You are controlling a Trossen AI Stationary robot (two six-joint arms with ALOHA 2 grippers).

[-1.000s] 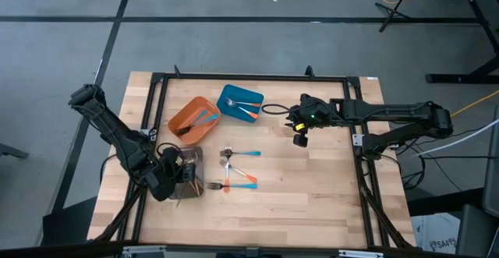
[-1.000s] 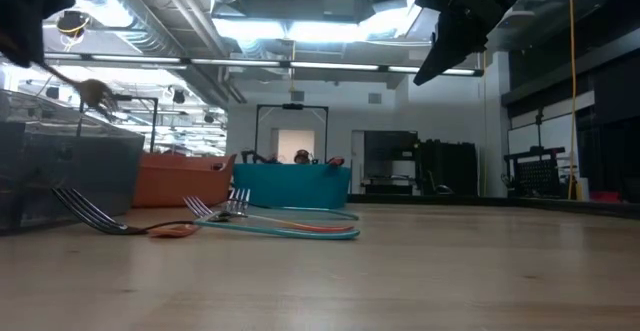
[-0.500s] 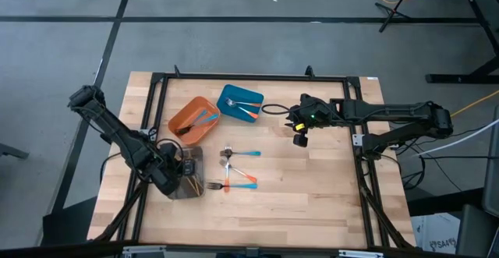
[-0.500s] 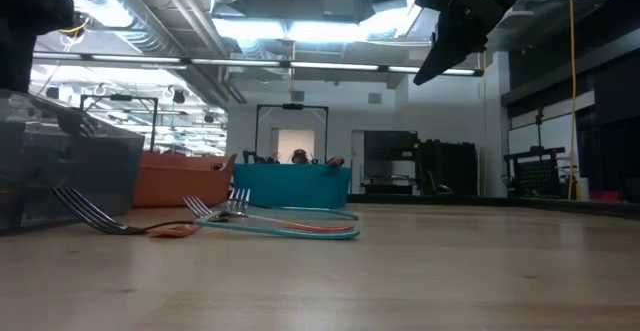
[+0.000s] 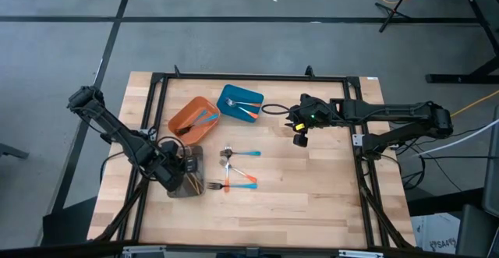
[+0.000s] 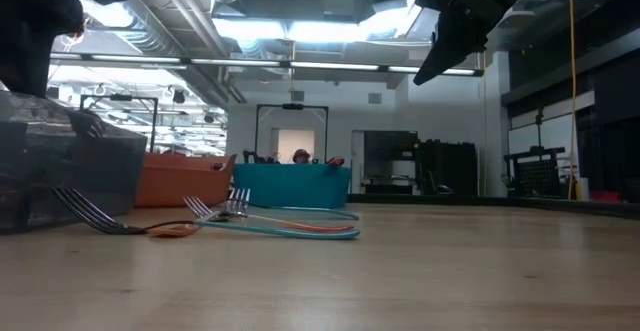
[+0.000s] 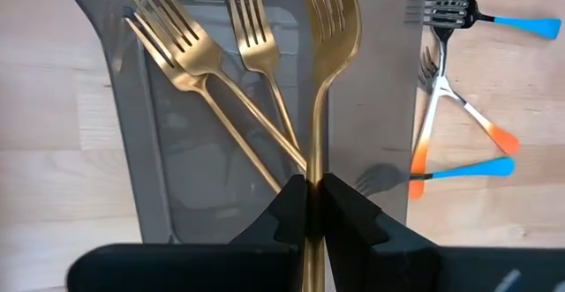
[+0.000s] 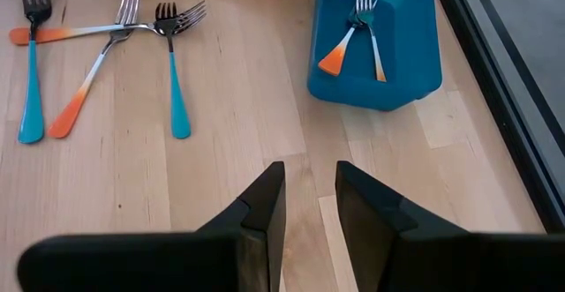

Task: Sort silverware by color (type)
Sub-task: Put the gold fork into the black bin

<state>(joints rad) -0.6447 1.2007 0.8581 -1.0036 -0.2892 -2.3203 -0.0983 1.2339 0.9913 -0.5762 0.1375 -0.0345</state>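
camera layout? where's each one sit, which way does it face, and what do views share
High: overhead, straight down; both arms, grey tray.
Low: table height, level across; right gripper overhead.
Left wrist: above the grey tray; left gripper pinching a gold fork.
Right wrist: down at table; right gripper open, blue tray.
Shared: loose forks in all four.
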